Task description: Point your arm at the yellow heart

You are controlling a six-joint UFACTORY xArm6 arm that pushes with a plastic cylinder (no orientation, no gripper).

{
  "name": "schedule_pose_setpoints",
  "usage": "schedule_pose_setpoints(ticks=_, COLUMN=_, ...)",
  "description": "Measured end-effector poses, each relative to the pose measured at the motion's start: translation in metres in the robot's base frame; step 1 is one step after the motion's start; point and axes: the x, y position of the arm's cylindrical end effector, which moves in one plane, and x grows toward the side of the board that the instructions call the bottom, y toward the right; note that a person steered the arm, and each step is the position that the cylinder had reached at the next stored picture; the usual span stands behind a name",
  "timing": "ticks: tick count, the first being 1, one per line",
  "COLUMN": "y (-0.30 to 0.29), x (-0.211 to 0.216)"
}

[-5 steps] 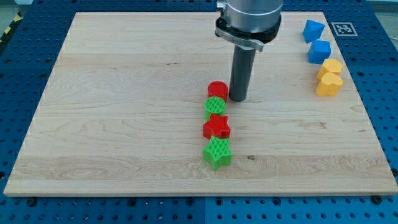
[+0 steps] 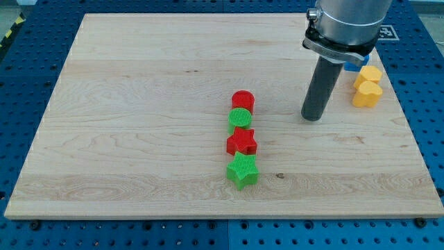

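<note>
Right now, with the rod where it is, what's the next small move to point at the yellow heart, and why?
Probably a short slide toward the view's right and slightly up. My tip rests on bare wooden board, to the view's left of the yellow heart with a gap between them. The heart sits just below another yellow block, so stopping short of contact should avoid nudging either.

My tip [image 2: 312, 118] rests left of the yellow heart [image 2: 366, 95] (apart).

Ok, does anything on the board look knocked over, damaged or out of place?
Nothing stands out. The red cylinder, green cylinder, red star and green star sit in a tidy column. My tip is left of the yellow heart and yellow block.
</note>
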Motion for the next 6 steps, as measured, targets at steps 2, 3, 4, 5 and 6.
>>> schedule_pose_setpoints(ticks=2, y=0.066, x=0.031)
schedule_pose_setpoints(ticks=3, y=0.102, x=0.029)
schedule_pose_setpoints(ticks=4, y=0.133, x=0.021)
schedule_pose_setpoints(ticks=5, y=0.138, x=-0.002)
schedule_pose_setpoints(ticks=6, y=0.135, x=-0.023)
